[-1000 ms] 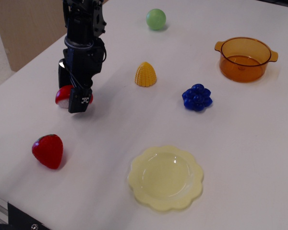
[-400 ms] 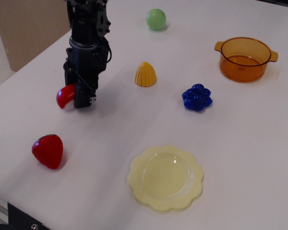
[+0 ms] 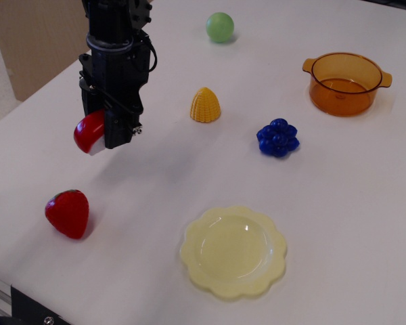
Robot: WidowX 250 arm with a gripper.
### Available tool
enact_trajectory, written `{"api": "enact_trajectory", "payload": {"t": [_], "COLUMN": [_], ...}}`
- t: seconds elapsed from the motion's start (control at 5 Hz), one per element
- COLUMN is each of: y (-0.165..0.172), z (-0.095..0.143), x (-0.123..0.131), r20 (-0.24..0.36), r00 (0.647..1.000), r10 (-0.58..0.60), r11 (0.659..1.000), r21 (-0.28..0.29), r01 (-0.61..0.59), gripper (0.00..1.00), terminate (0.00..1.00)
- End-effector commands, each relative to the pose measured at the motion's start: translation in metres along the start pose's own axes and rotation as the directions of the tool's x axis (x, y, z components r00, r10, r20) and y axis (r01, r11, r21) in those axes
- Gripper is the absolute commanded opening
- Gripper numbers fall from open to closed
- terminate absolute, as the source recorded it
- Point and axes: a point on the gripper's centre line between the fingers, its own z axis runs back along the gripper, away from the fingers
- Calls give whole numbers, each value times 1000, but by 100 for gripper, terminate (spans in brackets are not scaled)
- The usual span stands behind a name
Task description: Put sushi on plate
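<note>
My black gripper (image 3: 101,132) is at the left of the table, shut on the sushi (image 3: 88,133), a small piece with a glossy red top and a white base. It holds the sushi lifted above the white tabletop. The pale yellow plate (image 3: 233,252) with a wavy rim lies empty near the front edge, well to the right of and below the gripper in the view.
A red strawberry (image 3: 68,213) sits at the front left. A yellow corn piece (image 3: 206,105), blue grapes (image 3: 278,137), a green ball (image 3: 220,27) and a translucent orange pot (image 3: 344,82) stand further back and right.
The gripper has closed on the sushi and raised it off the table, tilting it and shifting slightly left.
</note>
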Motion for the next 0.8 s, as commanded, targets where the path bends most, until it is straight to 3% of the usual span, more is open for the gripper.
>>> {"api": "enact_trajectory", "payload": {"t": [0.0, 0.2, 0.6], "y": [-53, -89, -134], "z": [37, 36, 13], "x": [-10, -12, -1], "r20": [125, 173, 168], "r00": [984, 955, 901], "r10": [-126, -240, -400], "r11": [990, 954, 891], "r21": [-53, -142, -159], "r01": [134, 266, 425], "gripper": [0, 0, 0], "terminate": [0, 0, 0]}}
